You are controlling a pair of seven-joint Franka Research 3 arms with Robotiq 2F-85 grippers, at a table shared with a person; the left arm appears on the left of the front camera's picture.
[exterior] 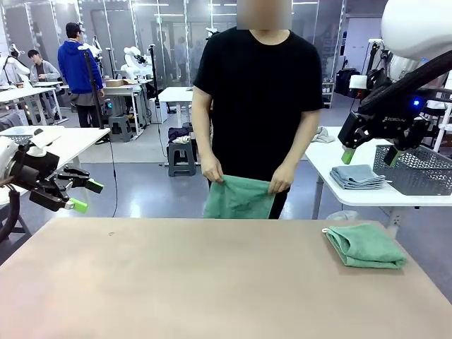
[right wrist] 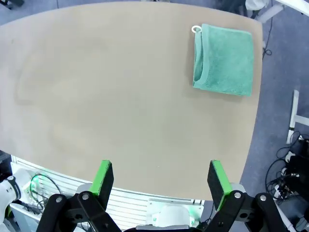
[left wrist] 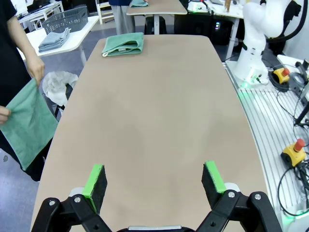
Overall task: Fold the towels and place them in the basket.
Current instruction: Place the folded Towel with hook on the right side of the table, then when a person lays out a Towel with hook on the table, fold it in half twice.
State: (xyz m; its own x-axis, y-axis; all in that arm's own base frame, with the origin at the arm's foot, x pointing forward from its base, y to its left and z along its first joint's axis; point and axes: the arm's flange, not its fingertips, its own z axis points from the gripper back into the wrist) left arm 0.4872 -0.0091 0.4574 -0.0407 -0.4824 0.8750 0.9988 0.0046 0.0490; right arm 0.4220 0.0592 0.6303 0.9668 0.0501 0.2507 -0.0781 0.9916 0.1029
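A person at the far side of the table holds one mint-green towel (exterior: 239,196) by its top edge in both hands, hanging in front of the table's far edge; it also hangs at the left of the left wrist view (left wrist: 30,123). Another towel (exterior: 365,245) lies folded on the table's right end (left wrist: 124,43) (right wrist: 224,59), white loop at one corner. The dark grey basket (exterior: 417,173) (left wrist: 67,19) stands on a white side table to the right. My left gripper (exterior: 81,196) (left wrist: 153,180) hovers open off the table's left end. High above the near right part of the tan table, my right gripper (exterior: 369,156) (right wrist: 161,178) is open and holds nothing.
Folded grey cloths (exterior: 357,176) (left wrist: 54,40) lie beside the basket on the side table. The tan table top (exterior: 176,282) is bare apart from the folded towel. A crumpled plastic bag (left wrist: 58,84) sits on the floor between the tables.
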